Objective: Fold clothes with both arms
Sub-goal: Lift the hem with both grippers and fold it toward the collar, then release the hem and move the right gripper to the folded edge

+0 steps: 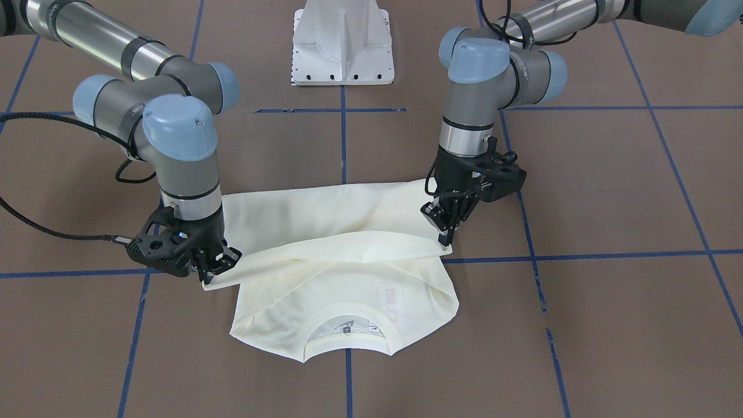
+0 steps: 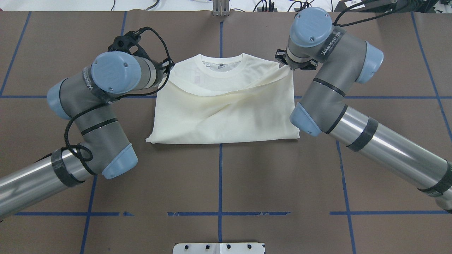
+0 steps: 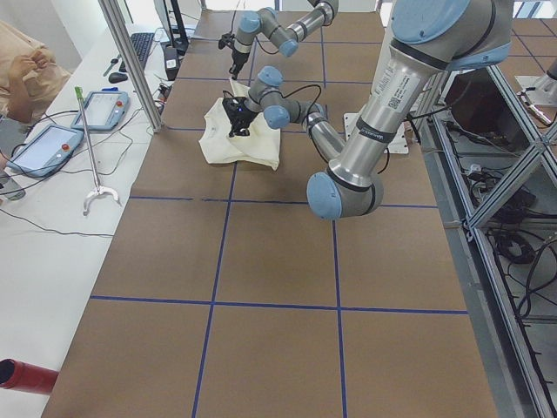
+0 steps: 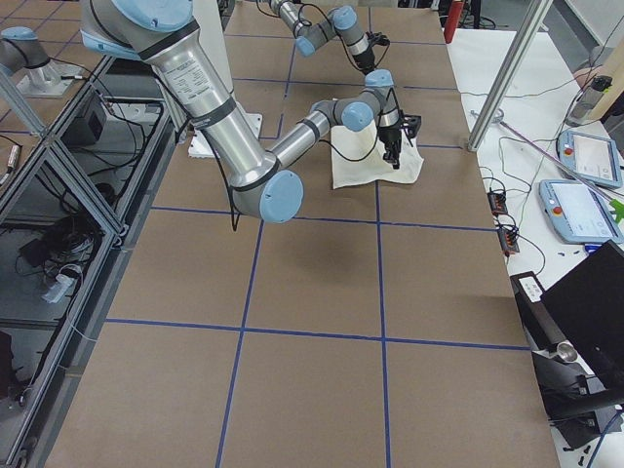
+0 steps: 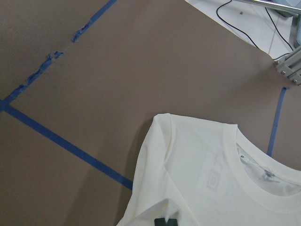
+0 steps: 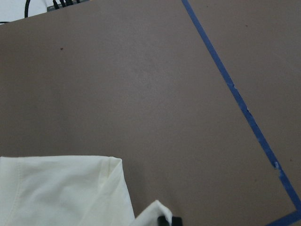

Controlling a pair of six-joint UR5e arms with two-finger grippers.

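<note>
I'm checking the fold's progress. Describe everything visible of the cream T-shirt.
The T-shirt is cream-white, soft-looking knit, plain side up, with a ribbed round collar and a label inside it; faint lettering shows through beside the collar. It lies on the brown table, doubled over: its hem half is drawn over the body toward the collar, creased diagonally. The left gripper and right gripper each pinch one corner of that upper layer. No sleeves show.

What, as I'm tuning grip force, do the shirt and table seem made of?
Shirt: soft matte cream knit, probably cotton jersey; it drapes and creases, and the collar is a thicker band. Table: flat, dull brown sheet, perhaps cardboard or kraft paper, with blue tape lines frayed in spots.
</note>
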